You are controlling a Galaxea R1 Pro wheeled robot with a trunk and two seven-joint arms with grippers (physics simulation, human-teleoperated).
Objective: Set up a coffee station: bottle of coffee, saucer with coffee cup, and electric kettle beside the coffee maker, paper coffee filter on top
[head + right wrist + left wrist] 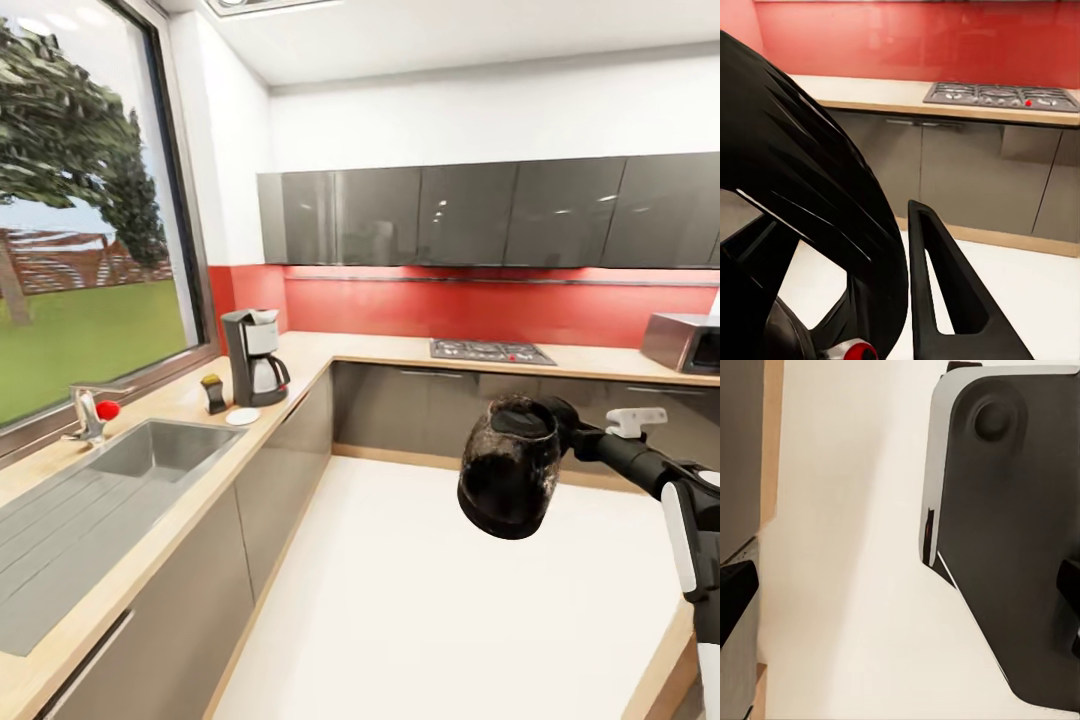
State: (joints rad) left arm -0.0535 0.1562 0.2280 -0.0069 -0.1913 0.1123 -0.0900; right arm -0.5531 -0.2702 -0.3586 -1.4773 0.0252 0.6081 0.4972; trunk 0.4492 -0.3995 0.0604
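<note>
On the surface along the window side, the coffee maker stands behind the sink — the bottle of coffee and saucer just before it. The electric kettle hangs over the floor, right — well apart from them.

The kettle — a rounded glass jug with dark contents and a black lid — hangs in mid-air over the white floor, tilted, carried at its handle side by the right arm. On the tan counter, near the corner, stands the tall black-and-white coffee maker; just beside it sit the small dark bottle with its yellow cap and the flat white saucer.
</note>
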